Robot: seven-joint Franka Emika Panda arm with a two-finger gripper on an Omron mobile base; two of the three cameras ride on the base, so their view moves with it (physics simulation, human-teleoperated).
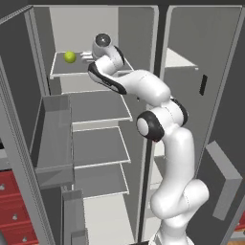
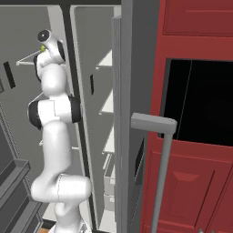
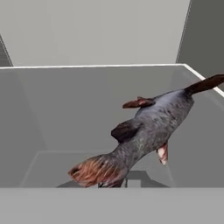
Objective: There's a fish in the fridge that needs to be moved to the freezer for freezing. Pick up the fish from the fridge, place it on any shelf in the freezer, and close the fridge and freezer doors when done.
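— How much room is there on the top fridge shelf (image 1: 62, 71)?

— The green ball (image 1: 70, 57) sits near its back left corner; the rest toward the front edge is bare.

— And where the gripper (image 3: 113, 185) is?

— The fish (image 3: 144, 131) lies right ahead of it, with the shelf's back edge and the right wall (image 3: 205, 39) close behind.

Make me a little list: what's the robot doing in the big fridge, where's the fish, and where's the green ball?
Place: fridge, wide grey side, doors open
Arm: reaching onto the top shelf
Claw: claw at the fish's tail end, not closed on it
Fish: fish, grey with reddish tail, on that grey shelf
Green ball: ball on the same shelf, left of the hand
Freezer: freezer, narrow side with white shelves
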